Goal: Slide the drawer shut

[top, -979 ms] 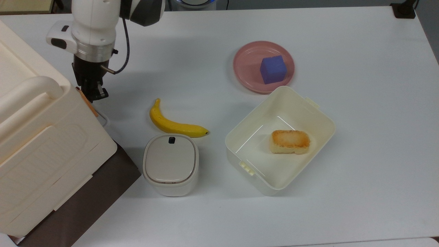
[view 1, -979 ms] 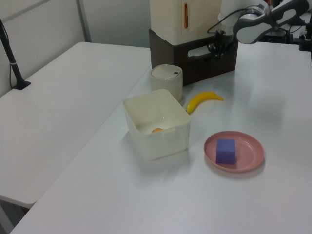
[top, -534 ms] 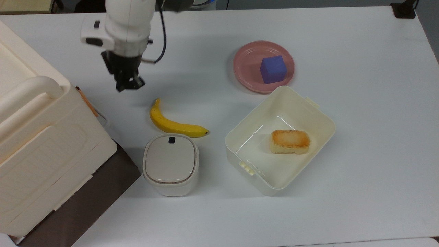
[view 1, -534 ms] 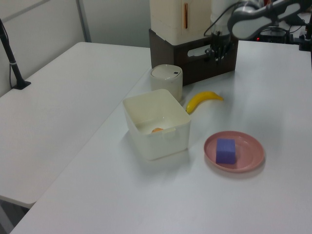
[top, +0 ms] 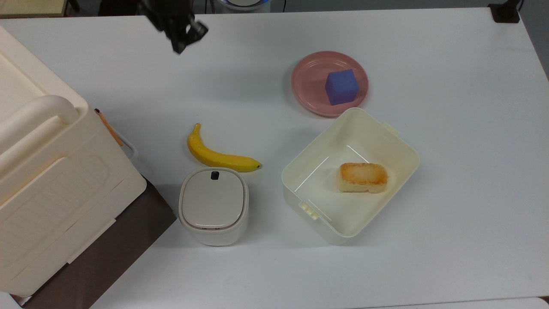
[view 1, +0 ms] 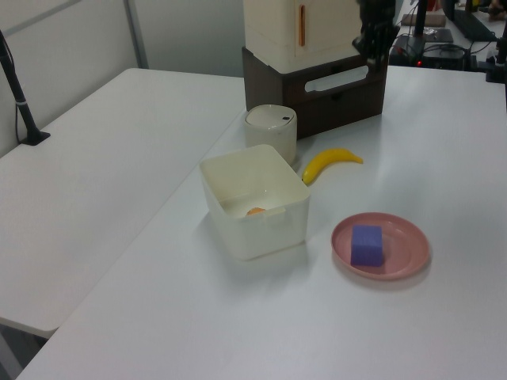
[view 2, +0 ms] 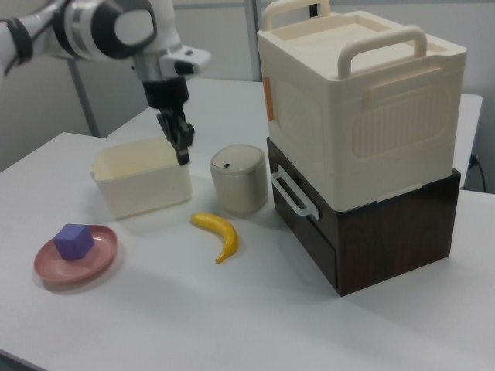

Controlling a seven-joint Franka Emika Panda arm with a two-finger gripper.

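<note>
**Drawer looking shut, arm hanging clear of it**

The black two-finger gripper [top: 185,37] is hovering at about 11 o'clock of the white table [top: 450,128] in the top view, its fingers drawn narrow together and carrying nothing. The drawer with the dark brown front panel [view 2: 303,220] and white loop handle [view 2: 292,195] is sitting at about 9 o'clock of that table, under the big cream plastic lidded case [view 2: 356,100]. Its front is appearing flush, or very nearly so, with the brown cabinet. Judging from this, little or nothing is remaining to push. If a gap is showing, the gripper is best returning low and pressing flat on the panel beside the handle, straight along the drawer's travel. It is wise to pass at 12 o'clock of the yellow banana [top: 218,156], avoiding it.
</note>
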